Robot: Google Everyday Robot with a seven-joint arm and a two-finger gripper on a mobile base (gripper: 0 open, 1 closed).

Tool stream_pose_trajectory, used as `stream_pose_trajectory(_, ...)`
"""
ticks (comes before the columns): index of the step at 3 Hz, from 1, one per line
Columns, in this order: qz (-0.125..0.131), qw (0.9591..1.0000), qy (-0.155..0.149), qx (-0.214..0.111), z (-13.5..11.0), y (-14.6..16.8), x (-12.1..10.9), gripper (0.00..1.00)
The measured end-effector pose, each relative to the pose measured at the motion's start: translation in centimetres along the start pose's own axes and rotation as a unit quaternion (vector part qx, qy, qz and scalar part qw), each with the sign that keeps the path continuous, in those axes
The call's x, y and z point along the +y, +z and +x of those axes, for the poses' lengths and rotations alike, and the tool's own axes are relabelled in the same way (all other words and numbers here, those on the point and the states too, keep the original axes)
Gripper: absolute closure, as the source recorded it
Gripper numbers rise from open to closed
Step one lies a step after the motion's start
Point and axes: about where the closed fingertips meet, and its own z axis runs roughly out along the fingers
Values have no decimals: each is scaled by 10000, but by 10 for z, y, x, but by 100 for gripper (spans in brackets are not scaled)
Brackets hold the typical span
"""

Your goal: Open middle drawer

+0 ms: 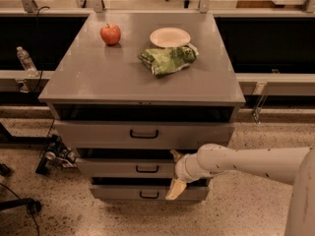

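The grey cabinet has three stacked drawers. The middle drawer (123, 168) has a mid-height grey front and a small black loop handle (147, 169) at its centre. Its front stands a little out from the cabinet. My gripper (175, 172) is at the right part of that front, to the right of the handle, on a white arm coming in from the right. It is open: one finger (175, 155) shows above the front's top edge, and the other, a tan finger (175, 189), hangs below it. It holds nothing.
The top drawer (142, 133) has the tallest front and the bottom drawer (142, 193) the slimmest. On the cabinet top (98, 77) are a red apple (110, 34), a white plate (170, 37) and a green bag (167, 59). A water bottle (24, 60) stands at the left, with cables and gear (56, 156) on the floor.
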Motion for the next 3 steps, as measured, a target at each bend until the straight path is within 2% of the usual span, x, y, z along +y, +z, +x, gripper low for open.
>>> stream_pose_trajectory(2, 78, 9999, 71, 58, 10, 29, -23, 0)
stream_pose_trajectory(3, 22, 9998, 155, 83, 18, 41, -27, 16)
